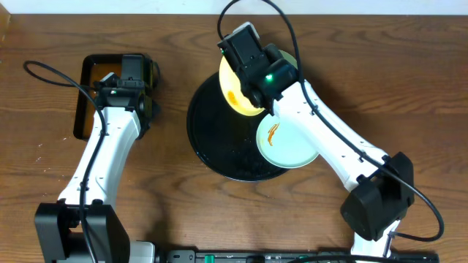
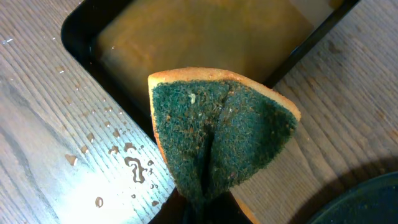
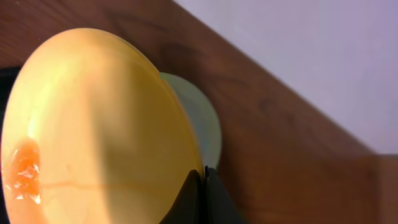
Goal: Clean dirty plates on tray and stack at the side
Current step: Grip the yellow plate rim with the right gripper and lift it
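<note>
Three plates show from overhead, two visibly smeared: the yellow plate (image 1: 235, 88) under the right claw (image 1: 245, 55), and a mint plate (image 1: 287, 142) on the tray (image 1: 219, 142) beside that claw. Nothing looks cleaned or stacked aside yet.

Left wrist: the left claw (image 2: 205, 208) is clamped on a sponge (image 2: 221, 140), with the pan (image 2: 205, 37) of brown liquid ahead.

Right wrist: the claw pinches the yellow plate's rim. Another pale plate (image 3: 204, 124) sits just beyond it, crowding the lift.

Bright, even light; glare on the wet table (image 2: 56, 186), and the near yellow plate (image 3: 93, 124) is blurred.
</note>
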Robot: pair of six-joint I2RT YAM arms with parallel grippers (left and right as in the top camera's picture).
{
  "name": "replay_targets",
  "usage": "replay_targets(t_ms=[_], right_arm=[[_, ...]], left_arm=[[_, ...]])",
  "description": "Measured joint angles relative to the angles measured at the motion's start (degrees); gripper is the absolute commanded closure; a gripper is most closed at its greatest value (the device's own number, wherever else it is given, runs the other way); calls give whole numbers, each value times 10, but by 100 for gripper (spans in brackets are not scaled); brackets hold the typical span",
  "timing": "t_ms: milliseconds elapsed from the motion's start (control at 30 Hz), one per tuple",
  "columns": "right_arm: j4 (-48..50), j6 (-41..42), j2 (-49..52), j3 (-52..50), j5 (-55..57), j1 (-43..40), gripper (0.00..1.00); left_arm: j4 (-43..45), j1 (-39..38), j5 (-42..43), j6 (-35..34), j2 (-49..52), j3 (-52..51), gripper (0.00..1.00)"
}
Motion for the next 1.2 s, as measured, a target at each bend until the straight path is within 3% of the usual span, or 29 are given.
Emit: replay_targets(t_ms=[633,967,1200], right_arm=[[105,-324,0,0,202,88,99],[105,-338,0,0,216,98,99],[78,-223,0,0,183,64,99]], left_arm=[[0,0,0,0,0,0,92],[0,0,0,0,0,0,92],[0,0,0,2,0,0,92]])
